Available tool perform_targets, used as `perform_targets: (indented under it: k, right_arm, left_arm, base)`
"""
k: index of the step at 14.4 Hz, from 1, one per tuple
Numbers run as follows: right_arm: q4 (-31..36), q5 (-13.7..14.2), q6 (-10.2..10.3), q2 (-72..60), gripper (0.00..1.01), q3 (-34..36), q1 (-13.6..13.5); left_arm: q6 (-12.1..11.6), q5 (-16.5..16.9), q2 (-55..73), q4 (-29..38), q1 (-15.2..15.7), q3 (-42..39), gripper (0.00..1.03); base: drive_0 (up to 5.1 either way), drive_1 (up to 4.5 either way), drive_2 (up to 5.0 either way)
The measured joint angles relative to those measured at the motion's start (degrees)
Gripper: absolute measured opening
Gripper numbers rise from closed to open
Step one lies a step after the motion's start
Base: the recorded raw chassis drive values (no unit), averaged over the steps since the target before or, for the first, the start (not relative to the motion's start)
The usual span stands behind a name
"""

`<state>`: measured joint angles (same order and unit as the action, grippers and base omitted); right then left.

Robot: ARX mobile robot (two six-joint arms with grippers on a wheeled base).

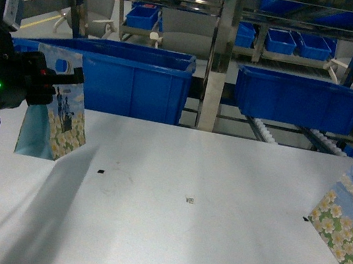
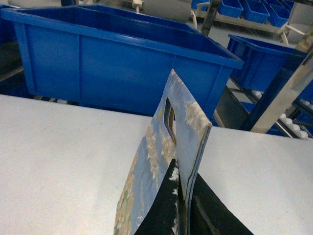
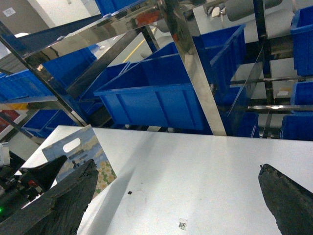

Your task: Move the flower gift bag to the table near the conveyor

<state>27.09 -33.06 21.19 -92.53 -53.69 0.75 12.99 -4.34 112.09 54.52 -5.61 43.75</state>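
Note:
A flower gift bag (image 1: 53,114), pale blue with white daisies and a cut-out handle, stands upright at the far left of the white table (image 1: 197,245). My left gripper (image 1: 68,79) is shut on its side edge. In the left wrist view the black fingers (image 2: 161,210) pinch the bag (image 2: 168,132) between them, and its lower edge sits at or just above the table (image 2: 58,156). My right gripper (image 3: 178,191) is open over bare table (image 3: 210,156) with nothing between its fingers. It does not show in the head view. The steel conveyor (image 1: 262,130) with white rollers runs just behind the table.
Two large blue bins (image 1: 131,79) (image 1: 298,99) rest on the conveyor racking behind the table's far edge, with smaller blue bins higher up. Another flowered gift bag (image 1: 351,221) leans at the table's right edge. Small black marks (image 1: 101,171) dot the tabletop.

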Motion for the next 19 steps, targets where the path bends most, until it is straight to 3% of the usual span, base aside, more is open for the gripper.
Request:
perform_targets:
  k: [4, 11, 17, 19]
  right_arm:
    - [0.0, 0.0, 0.0, 0.0, 0.98, 0.0, 0.0]
    - [0.0, 0.0, 0.0, 0.0, 0.98, 0.0, 0.0]
    - [0.0, 0.0, 0.0, 0.0, 0.98, 0.0, 0.0]
    - [0.0, 0.0, 0.0, 0.0, 0.98, 0.0, 0.0]
  left_arm:
    - [-1.7, -0.42, 2.36, 1.92, -1.7, -0.48, 0.02]
    - [-2.91, -0.81, 5.88, 4.44, 1.64, -1.9, 0.02]
    - [-2.93, -1.18, 5.95, 4.74, -0.48, -1.03, 0.02]
    - [-3.21, -1.49, 7.08, 5.42, -2.95, -0.96, 0.02]
  base:
    - [0.0, 0.0, 0.0]
    - [0.0, 0.0, 0.0]
    - [0.0, 0.0, 0.0]
    - [0.0, 0.0, 0.0]
